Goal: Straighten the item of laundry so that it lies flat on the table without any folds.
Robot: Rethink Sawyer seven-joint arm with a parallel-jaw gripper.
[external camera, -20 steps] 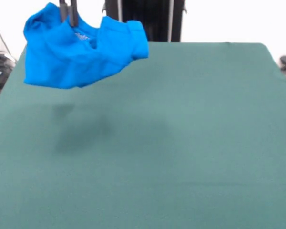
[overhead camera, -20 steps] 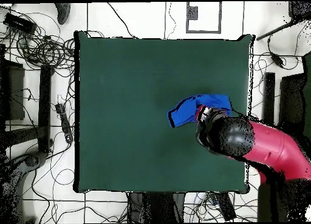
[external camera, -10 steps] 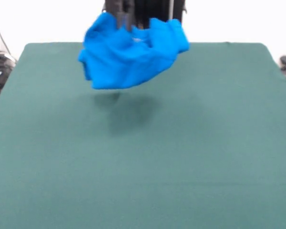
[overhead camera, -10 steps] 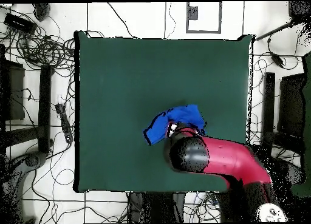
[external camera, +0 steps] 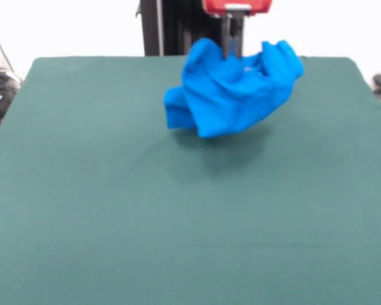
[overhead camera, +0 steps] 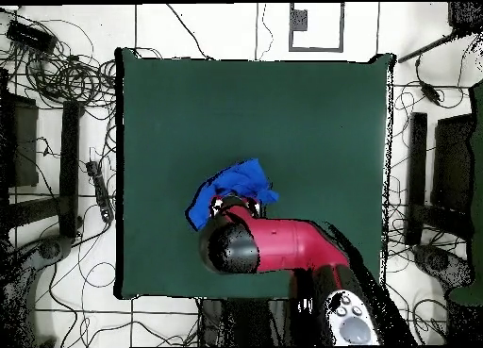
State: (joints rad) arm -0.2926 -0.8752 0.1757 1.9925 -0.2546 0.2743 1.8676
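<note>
Front view: my jaws pinch the bunched T-shirt (external camera: 232, 89) (hem dangling) above the desk (external camera: 114, 210), letting folds drop.

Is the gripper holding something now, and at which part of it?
Yes. The gripper holds the blue T-shirt bunched at its top edge; which part of the shirt that is cannot be told.

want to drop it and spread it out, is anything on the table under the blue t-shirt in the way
Nothing visible. The gripper holds the bunched blue T-shirt above bare green table; only its shadow lies beneath.
</note>
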